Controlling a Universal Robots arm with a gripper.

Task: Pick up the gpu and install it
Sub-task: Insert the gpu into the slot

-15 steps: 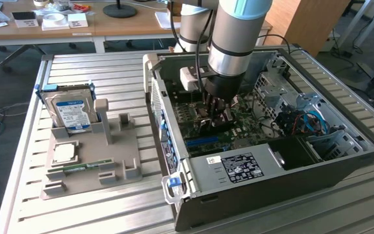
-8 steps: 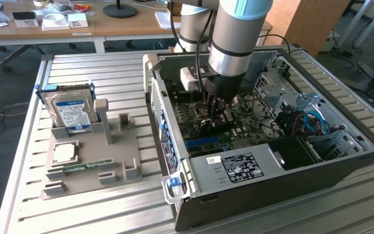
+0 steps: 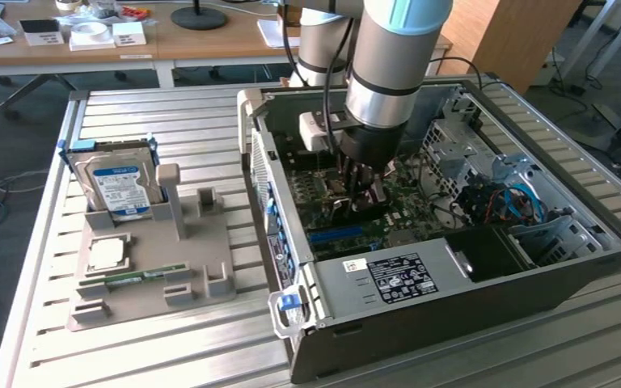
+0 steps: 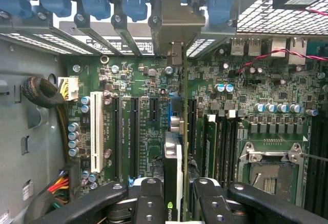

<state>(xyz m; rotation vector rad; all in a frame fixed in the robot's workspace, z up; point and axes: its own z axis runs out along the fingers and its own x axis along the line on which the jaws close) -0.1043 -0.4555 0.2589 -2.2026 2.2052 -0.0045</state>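
- The gpu (image 4: 173,157): a thin card seen edge-on in the wrist view, standing upright over the motherboard (image 4: 154,80) inside the open computer case (image 3: 569,267). Its metal end bracket (image 4: 177,21) sits at the case's rear wall, among the row of blue retention clips (image 4: 95,1).
- The card runs along the line of a blue expansion slot (image 4: 171,112). Whether its edge is seated in that slot cannot be told.
- The gripper (image 4: 177,201): its two dark fingers (image 4: 148,203) are closed against opposite faces of the gpu, clamping the card between them.
- In the exterior view the arm (image 3: 391,56) reaches straight down into the case, the gripper low over the board.
- A white expansion slot (image 4: 96,124) lies parallel to the card and well apart from it. On the card's other side are the memory slots and, beyond them, the open processor socket (image 4: 269,170).
- A sleeved cable bundle (image 4: 43,93) runs beside the board's edge, near the white slot.
- Outside the case, toward the exterior view's left, a grey fixture (image 3: 208,250) stands on the slatted table (image 3: 159,113).
- The fixture holds a hard drive (image 3: 116,182) upright. A memory stick (image 3: 138,279) lies flat in a groove nearer the camera.
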